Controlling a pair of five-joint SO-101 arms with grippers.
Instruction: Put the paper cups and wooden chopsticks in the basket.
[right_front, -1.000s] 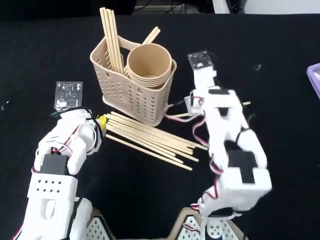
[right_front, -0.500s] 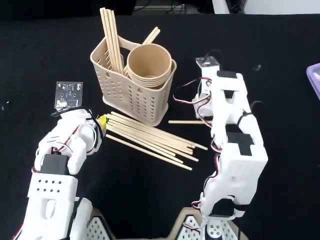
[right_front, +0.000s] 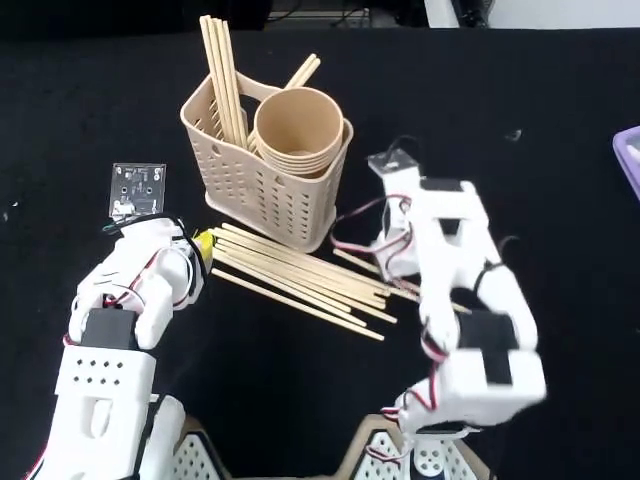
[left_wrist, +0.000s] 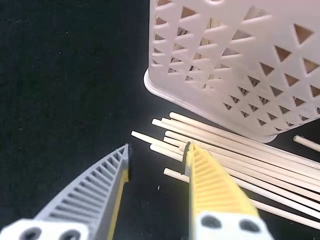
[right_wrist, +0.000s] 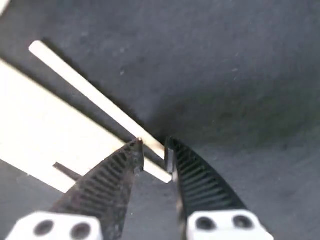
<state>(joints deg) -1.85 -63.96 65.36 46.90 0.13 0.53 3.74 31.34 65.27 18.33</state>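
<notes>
Closest to me, the right arm (right_front: 450, 260) is hunched over its own business end, so from above you can't see what it's doing. The wrist camera sorts that out: the right gripper (right_wrist: 153, 145) has its black fingers pinched almost together on a single chopstick (right_wrist: 90, 92). It's pale and straight, and it runs off at a slant over the black table (right_front: 560, 200). From above, one end of that stick (right_front: 355, 260) pokes out from under the arm, right by the pile. There's also a pale blurry shape (right_wrist: 30, 125) next to it in the wrist shot. No idea what that is.

On the other side, the left gripper (left_wrist: 156, 147) is raised with its fingers partly open, one grey and one yellow, holding nothing. It's above the near ends of the loose chopsticks (left_wrist: 240, 155). Can't tell if the yellow tip is actually touching them.

Those loose chopsticks (right_front: 300, 275) lie fanned on the table just in front of the basket (right_front: 260, 190), a cream plastic thing with a perforated wall. Inside it is a nested stack of tan paper cups (right_front: 300, 125), with a few upright chopsticks (right_front: 222, 70) standing in the compartment beside them.

Way off at the right edge there's a purple thing (right_front: 630, 150), cut off by the frame.
</notes>
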